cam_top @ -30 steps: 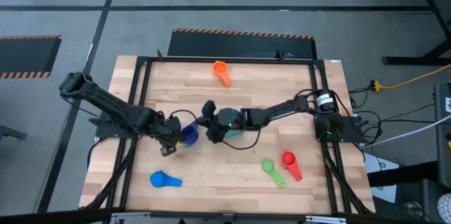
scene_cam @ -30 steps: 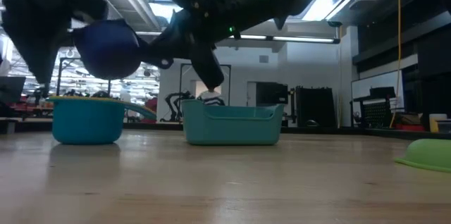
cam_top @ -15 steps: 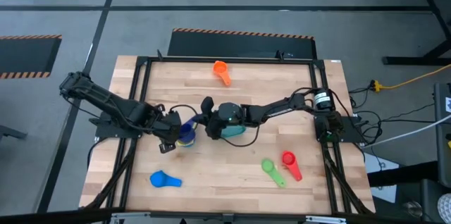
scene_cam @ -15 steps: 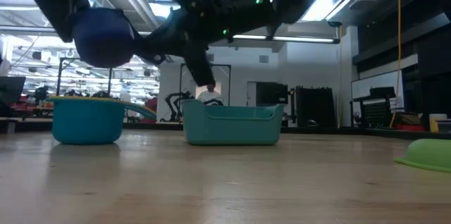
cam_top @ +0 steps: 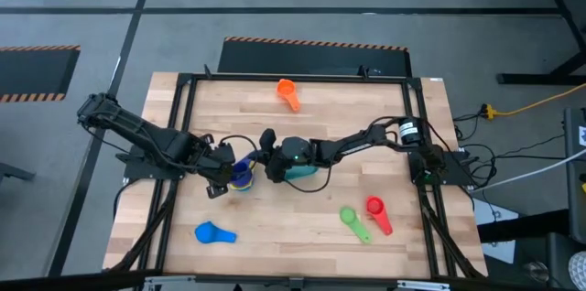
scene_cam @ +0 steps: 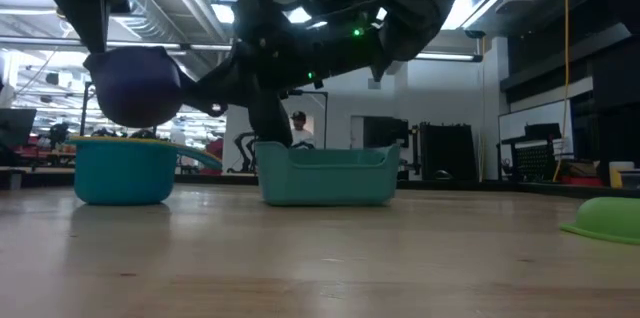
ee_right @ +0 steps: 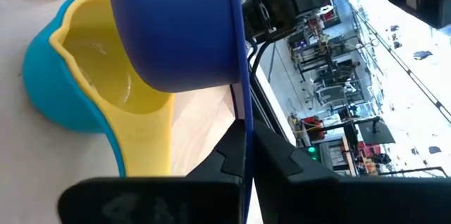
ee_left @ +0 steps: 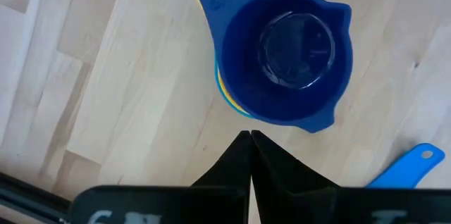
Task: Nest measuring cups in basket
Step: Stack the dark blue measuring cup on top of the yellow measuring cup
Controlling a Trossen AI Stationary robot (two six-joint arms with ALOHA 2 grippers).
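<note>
A dark blue measuring cup hangs mouth up just above a yellow cup, which sits nested inside a light blue cup on the table. My right gripper reaches in from the right and is shut on the dark blue cup. My left gripper is shut and empty, above the dark blue cup and a little to its left. The teal basket rests on its base just right of the stacked cups, partly under my right arm in the high view. My right gripper pinches the dark blue cup's flat handle between its two fingers, which lie along the handle. They come nearly level from the table's right. The cup is lifted clear, its bowl over the yellow cup without touching it.
Other cups lie loose on the table: an orange one at the far side, a light blue one near left, and a green one beside a red one near right. A black frame borders the tabletop.
My left gripper has risen, still shut, away from the dark blue cup. My right gripper has carried that cup slightly toward the table's left and lowered it, so it now hangs closer over the yellow cup.
</note>
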